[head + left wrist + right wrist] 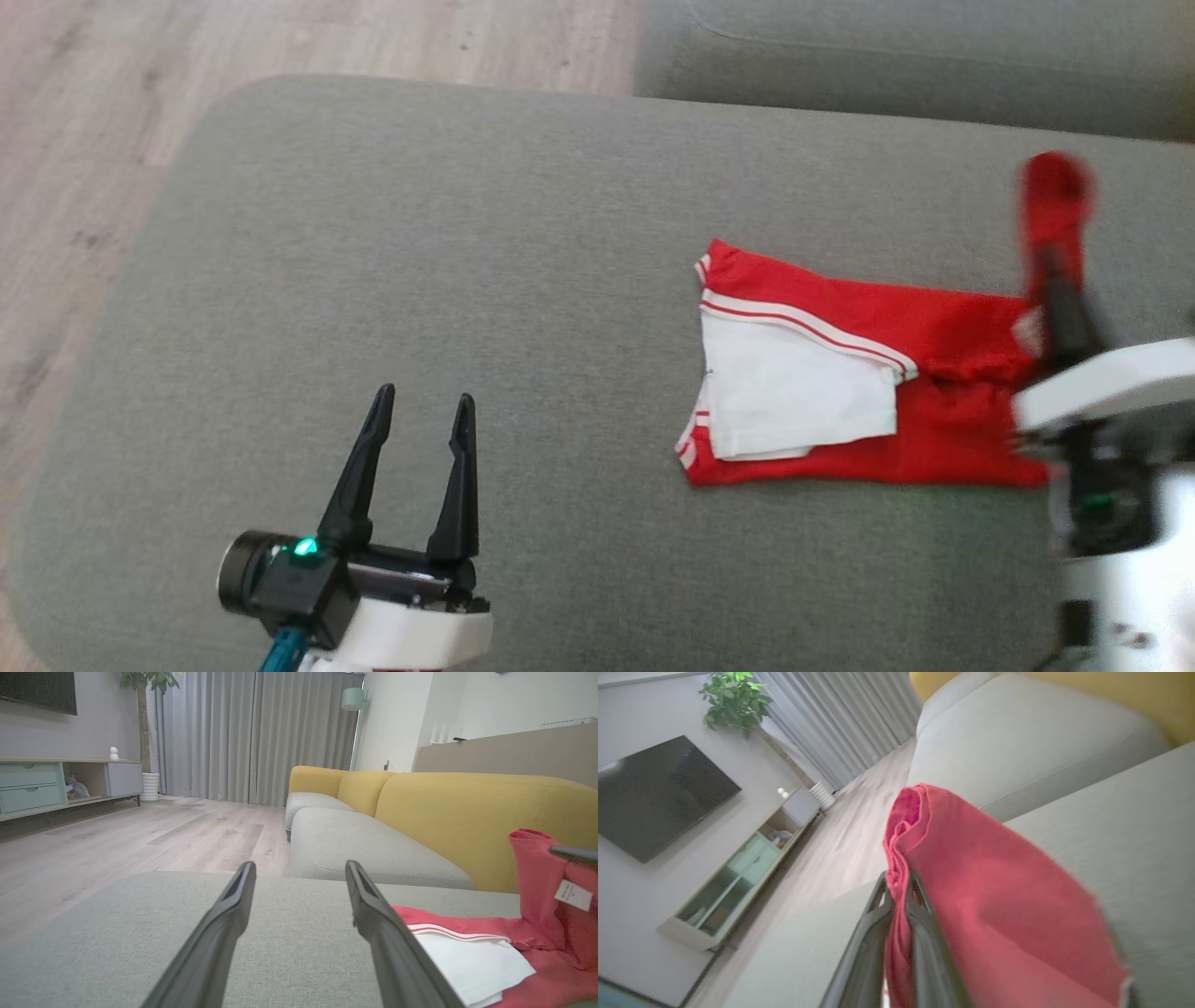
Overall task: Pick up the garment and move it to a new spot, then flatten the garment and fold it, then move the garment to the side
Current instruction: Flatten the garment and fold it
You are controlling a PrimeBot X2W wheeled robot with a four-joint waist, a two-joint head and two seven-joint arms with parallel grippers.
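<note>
Ottoman (420, 233) beneath garment (943, 439), sofa (467, 812) beyond.

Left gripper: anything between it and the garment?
Nothing visible. Only bare grey cushion lies between the open left gripper and the garment, on its white-trimmed side. The right gripper is shut on the garment's other side, holding a red fold raised.

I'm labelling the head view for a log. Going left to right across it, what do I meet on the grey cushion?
left tool, open → red-and-white garment lying on the cushion → right tool, shut on the garment's lifted red edge.
</note>
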